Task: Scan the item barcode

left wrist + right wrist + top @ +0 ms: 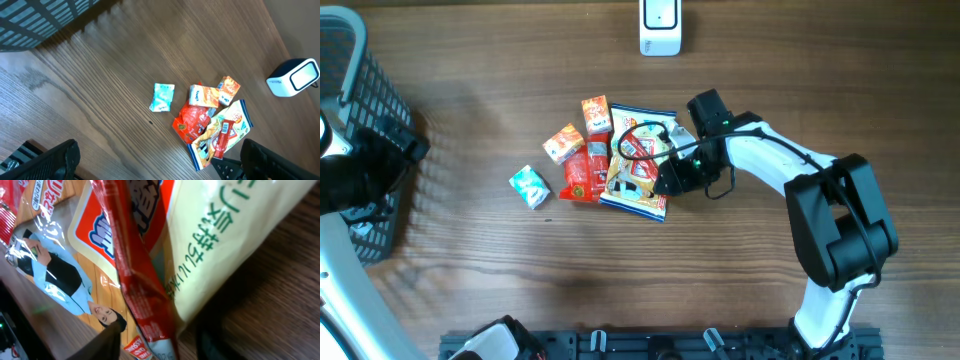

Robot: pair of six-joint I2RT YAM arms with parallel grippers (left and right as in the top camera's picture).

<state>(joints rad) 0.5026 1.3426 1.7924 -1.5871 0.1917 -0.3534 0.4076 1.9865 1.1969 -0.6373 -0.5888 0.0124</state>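
overhead: the bag (638, 168) lies on the bench (470, 280) among small packets (563, 142), below the scanner (660, 25). the right tool (672, 178) sits at the bag's right edge.

left wrist: the left tool (160, 157) hangs wide open over bare wood, holding nothing. the bag lies beyond it.

right wrist: a red stick packet lies between the dark fingers (111, 339). they look partway closed, but i cannot tell if they grip it.
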